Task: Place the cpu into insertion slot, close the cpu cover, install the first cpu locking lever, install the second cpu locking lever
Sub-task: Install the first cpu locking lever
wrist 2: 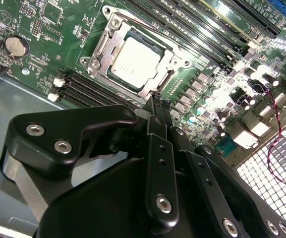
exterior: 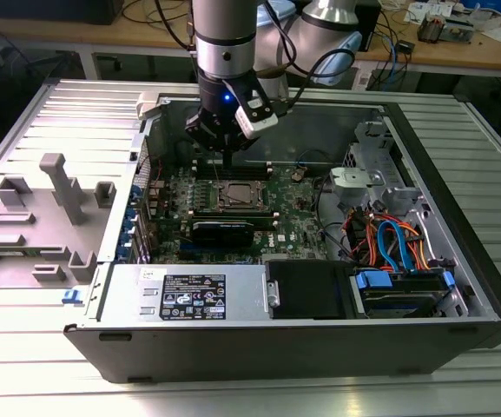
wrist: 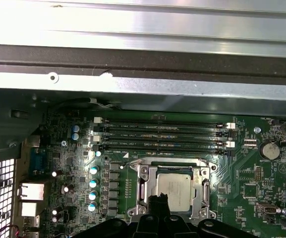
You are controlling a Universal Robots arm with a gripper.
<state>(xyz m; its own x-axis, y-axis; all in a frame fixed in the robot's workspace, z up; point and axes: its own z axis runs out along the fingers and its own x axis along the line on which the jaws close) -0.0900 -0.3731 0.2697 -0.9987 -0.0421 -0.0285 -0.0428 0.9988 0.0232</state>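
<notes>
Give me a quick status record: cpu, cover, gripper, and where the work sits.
cpu: lying flat on the board, metal top up
cpu cover: down around the cpu, chip showing through its window
gripper: jaws together, tips at the cover's edge; contact cannot be told
held: nothing seen between the jaws
location: inside the open computer case, next to the memory slots
</notes>
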